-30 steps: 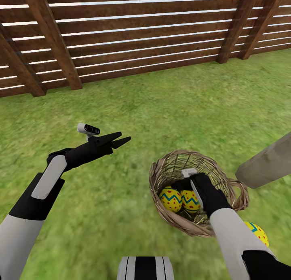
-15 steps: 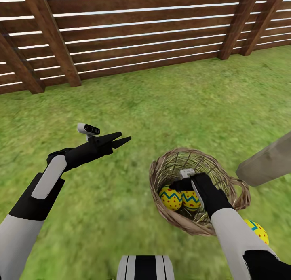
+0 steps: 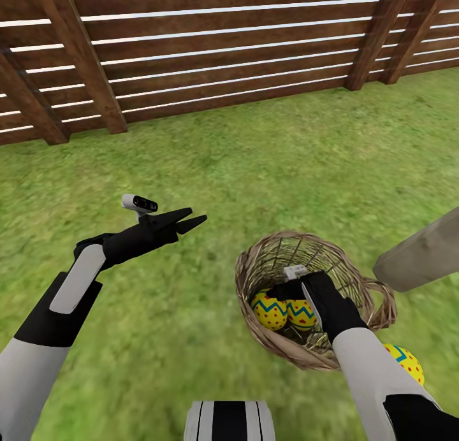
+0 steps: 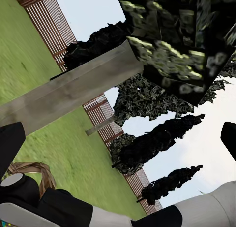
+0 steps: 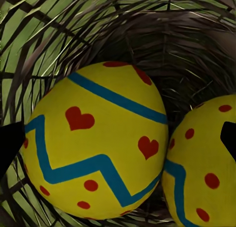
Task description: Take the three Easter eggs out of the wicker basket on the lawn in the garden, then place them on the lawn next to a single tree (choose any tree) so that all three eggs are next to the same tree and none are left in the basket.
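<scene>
Head view has the wicker basket (image 3: 306, 301) sitting on the lawn (image 3: 255, 167) at about 5 o'clock of the picture, tan open weave with a thick braided rim. Two eggs (image 3: 270, 311) lie side by side inside it, touching: yellow with blue zigzag bands and red dots. The right wrist view adds red hearts on the nearer one (image 5: 96, 141). A third egg (image 3: 404, 363) lies on the grass outside the basket at its 4 o'clock, half hidden behind the right arm.

The right gripper (image 3: 299, 297) is down in the basket over the eggs; its fingertips are just dark slivers at the picture's edges, set wide apart, gripping nothing. The left gripper (image 3: 188, 219) hovers at 9 o'clock, fingers wide open and empty.

A pale tree trunk (image 3: 421, 256) is cut off at 3 o'clock. The slat fence (image 3: 210, 52) runs along 12.
</scene>
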Available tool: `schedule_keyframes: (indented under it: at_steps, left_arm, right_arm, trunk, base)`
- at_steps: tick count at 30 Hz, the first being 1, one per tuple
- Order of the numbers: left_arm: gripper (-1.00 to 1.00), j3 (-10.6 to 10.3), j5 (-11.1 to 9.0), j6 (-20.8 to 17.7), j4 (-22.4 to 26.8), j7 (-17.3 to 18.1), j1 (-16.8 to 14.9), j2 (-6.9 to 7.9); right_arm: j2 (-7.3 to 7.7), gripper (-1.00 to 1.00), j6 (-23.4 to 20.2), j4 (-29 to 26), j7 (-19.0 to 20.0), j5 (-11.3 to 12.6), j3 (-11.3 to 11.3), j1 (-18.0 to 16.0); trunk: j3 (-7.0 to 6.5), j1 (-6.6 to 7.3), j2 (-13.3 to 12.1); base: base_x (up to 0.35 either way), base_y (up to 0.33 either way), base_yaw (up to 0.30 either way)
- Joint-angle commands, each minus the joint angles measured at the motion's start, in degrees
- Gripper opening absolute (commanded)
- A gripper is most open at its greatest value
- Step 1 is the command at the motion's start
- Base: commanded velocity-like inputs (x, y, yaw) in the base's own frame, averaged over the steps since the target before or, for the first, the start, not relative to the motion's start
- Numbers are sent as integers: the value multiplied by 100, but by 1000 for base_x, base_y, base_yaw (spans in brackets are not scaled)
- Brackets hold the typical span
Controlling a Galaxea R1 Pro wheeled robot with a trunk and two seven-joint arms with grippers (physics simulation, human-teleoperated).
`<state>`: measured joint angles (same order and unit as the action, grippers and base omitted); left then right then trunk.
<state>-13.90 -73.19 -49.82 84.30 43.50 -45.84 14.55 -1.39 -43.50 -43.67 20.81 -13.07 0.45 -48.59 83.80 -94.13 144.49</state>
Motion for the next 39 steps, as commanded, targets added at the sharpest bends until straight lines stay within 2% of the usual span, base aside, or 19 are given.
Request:
schedule_keyframes:
  at_steps: [1, 3, 7, 10, 18, 21, 24, 37, 39]
  left_arm:
    - [100, -7, -29, -27, -2, 0, -4, 4]
    - [100, -7, -29, -27, -2, 0, -4, 4]
    - [100, -7, -29, -28, -2, 0, -4, 4]
    - [100, -7, -29, -28, -2, 0, -4, 4]
    - [100, -8, -29, -28, -2, 0, -4, 4]
    - [100, -11, -29, -28, -2, 0, -4, 4]
    - [100, -15, -29, -28, -2, 0, -4, 4]
    - [100, -16, -29, -28, -2, 0, -4, 4]
    - [100, -16, -29, -28, -2, 0, -4, 4]
  right_arm:
    - [-1, 100, -15, -8, 49, -52, -1, -2]
    - [-1, 100, -9, -9, 113, -45, -1, -2]
    - [12, 100, -2, -3, 598, -82, -1, -2]
    - [16, 100, -1, -3, 741, -96, -4, -2]
    - [91, 100, 51, -10, 775, -91, -10, -1]
    - [95, 100, 77, -16, 773, -90, -10, -1]
    - [95, 100, 85, -25, 763, -93, -12, -1]
    - [96, 100, 87, -27, 874, -82, -12, 2]
    - [96, 100, 87, -27, 921, -82, -15, 0]
  trunk:
    - [4, 1, 1]
    - [4, 1, 1]
    - [70, -7, 6]
    - [92, -9, 7]
    - [203, -22, 14]
    - [203, -22, 14]
    - [270, -30, 18]
    - [292, -33, 19]
    - [336, -38, 22]
  base:
    - [0, 0, 0]
    - [0, 0, 0]
    - [0, 0, 0]
    - [0, 0, 0]
    - [0, 0, 0]
    - [0, 0, 0]
    - [0, 0, 0]
    - [0, 0, 0]
    - [0, 0, 0]
